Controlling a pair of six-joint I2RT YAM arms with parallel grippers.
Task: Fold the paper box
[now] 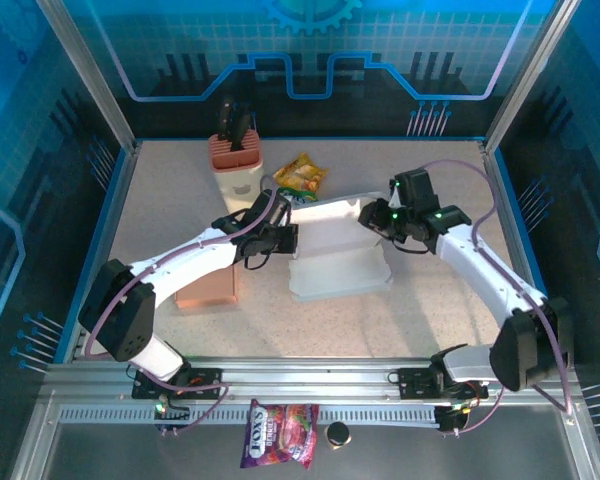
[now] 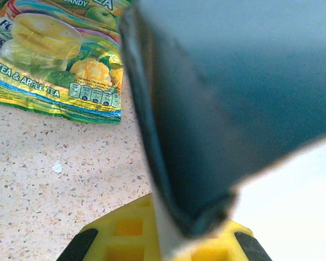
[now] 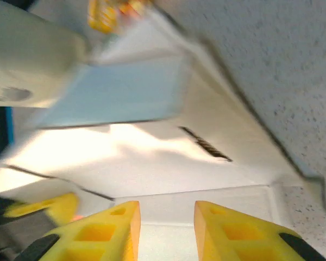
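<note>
1. The paper box (image 1: 335,255) is located at the middle of the counter (image 1: 420,310), partly formed, with panels raised between the two arms.
2. The left claw (image 2: 168,239) is closed together on a thin raised panel at the box's left side. The panel's edge is seen pinched between the yellow fingers.
3. The right claw (image 3: 167,228) is held at the box's right end with its fingers apart. White panel is seen through the gap, and nothing is seen clamped.
4. The step in hand is judged to be wall forming, with the left panel held upright. The next move calls for the right claw to be brought onto a right-hand flap and the flap turned along its crease.
5. The candy bag (image 1: 302,175) lies just beyond the box's far edge, and an orange block (image 1: 210,285) sits beside the left arm. Open room is available in front of the box and to its right.
</note>
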